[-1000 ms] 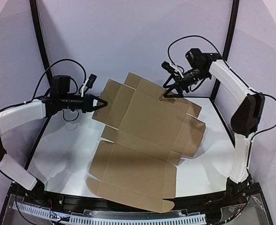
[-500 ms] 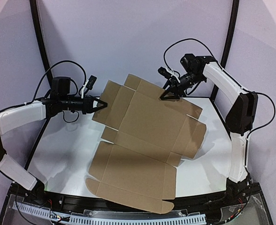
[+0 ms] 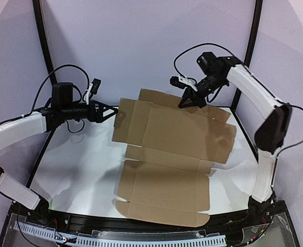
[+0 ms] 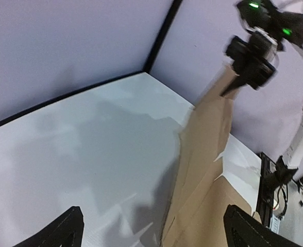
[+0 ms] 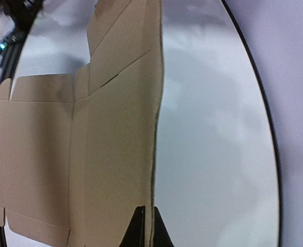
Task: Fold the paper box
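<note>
box (image 3: 167,154) lies unfolded as a flat brown sheet across the middle of the white table (image 3: 74,164) in the top view, its creases and flaps showing, its near edge close to the bottom of the frame and its far flaps toward the back wall; right gripper (image 3: 185,104) sits at upper right of centre, over the far edge of the sheet, jaws together and clamped on that edge; in the right wrist view the right gripper (image 5: 145,226) at the bottom centre pinches the thin rim of the box (image 5: 105,144), brown panels filling the left half of the frame and bare table (image 5: 213,144) the right half; left gripper (image 3: 112,109) hangs at the left of the top view, just beside the upper left flap, jaws spread wide and holding nothing; in the left wrist view its fingers (image 4: 64,231) stand far apart in the two lower corners, and the box (image 4: 203,154) runs from the lower middle up to the right gripper (image 4: 230,91) at upper right, the sheet rising toward that grip; whether the left fingertips touch the flap i cannot tell
</note>
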